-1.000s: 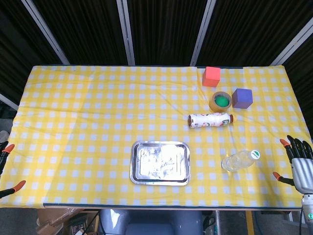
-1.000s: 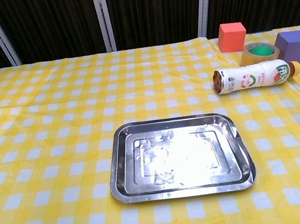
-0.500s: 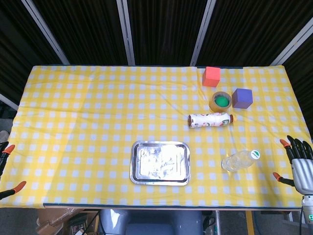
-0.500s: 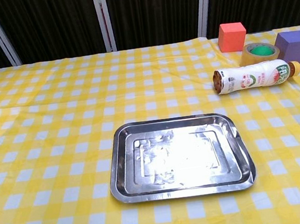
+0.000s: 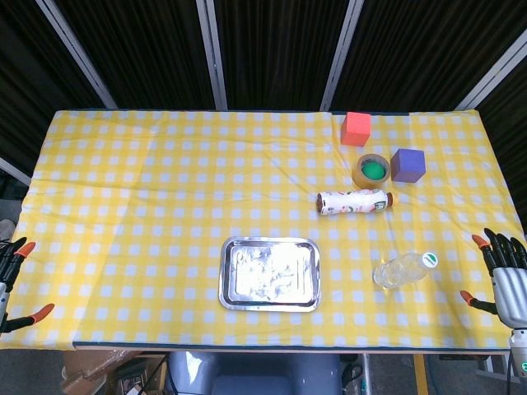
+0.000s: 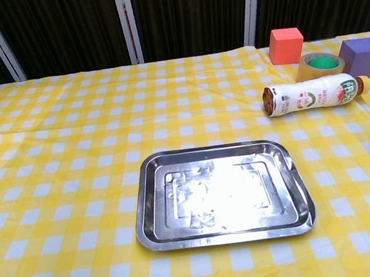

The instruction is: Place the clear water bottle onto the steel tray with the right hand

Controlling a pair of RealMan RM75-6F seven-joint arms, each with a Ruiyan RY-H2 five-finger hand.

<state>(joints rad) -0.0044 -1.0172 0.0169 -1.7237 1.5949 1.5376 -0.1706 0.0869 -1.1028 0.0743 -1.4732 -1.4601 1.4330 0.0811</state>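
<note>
surface: covered by a yellow-and-white checked cloth; carries every item listed below.
steel tray: lies flat near the front edge, roughly centred; its bottom shows only glare and scuff marks.
right hand: at the right edge of the surface, seen in the head view only; fingers spread apart, holding nothing, well apart from the bottle.
left hand: at the left edge of the surface, mostly cut off by the frame; orange-tipped fingers spread, nothing between them.
yoghurt-drink bottle: white with a printed label, lying on its side behind the tray, cap end pointing right.
clear water bottle: stands upright on the cloth, right of the tray and apart from it, between the tray and the right hand; white-and-green cap faces up. In the chest view only its base shows at the right border.
purple cube: far right, just beside the tape roll.
red cube: near the back edge.
tape roll: flat, green showing in its core.
</note>
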